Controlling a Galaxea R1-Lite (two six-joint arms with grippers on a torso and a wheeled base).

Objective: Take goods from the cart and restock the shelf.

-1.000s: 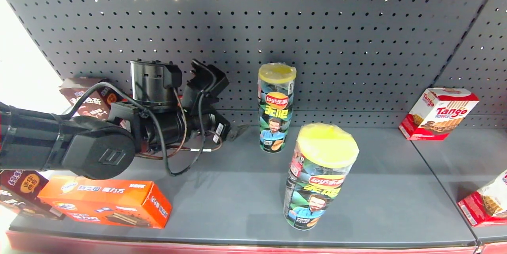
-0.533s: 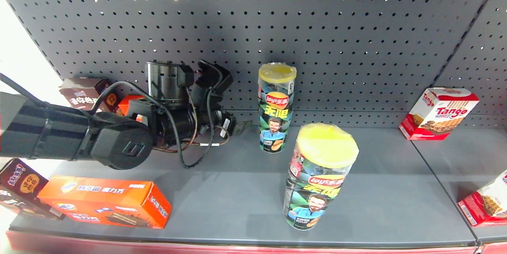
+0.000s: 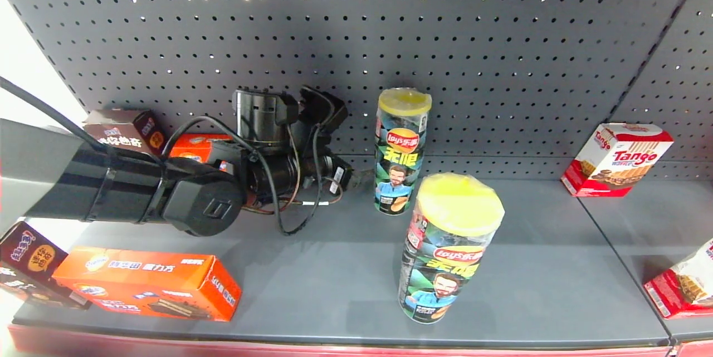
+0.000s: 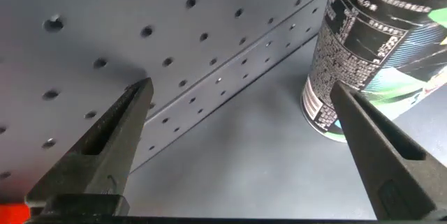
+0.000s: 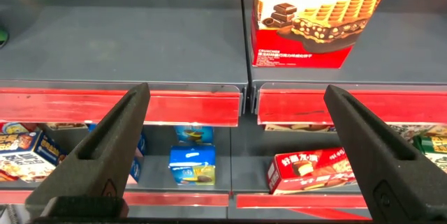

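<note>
At the back of the shelf [image 3: 557,268], upright near the pegboard [image 3: 445,39], stands the rear chips can [image 3: 402,151] with its yellow lid on. Its 9 o'clock side is taken by the left gripper [image 4: 241,140], low over the shelf board with the jaws spread wide and nothing between them (one finger [image 4: 380,154] sits just beside the can's foot; whether it touches cannot be told). At the can's 5 o'clock, apart from it and nearer the front edge, the front chips can [image 3: 448,245] also stands upright. Well off at 3 o'clock a waffle box [image 3: 618,159] stands upright. At 7 o'clock an orange box [image 3: 150,282] lies flat along the front edge. The right gripper [image 5: 237,154] is released too, its fingers wide apart and empty, facing red shelf fronts [image 5: 174,105].
</note>
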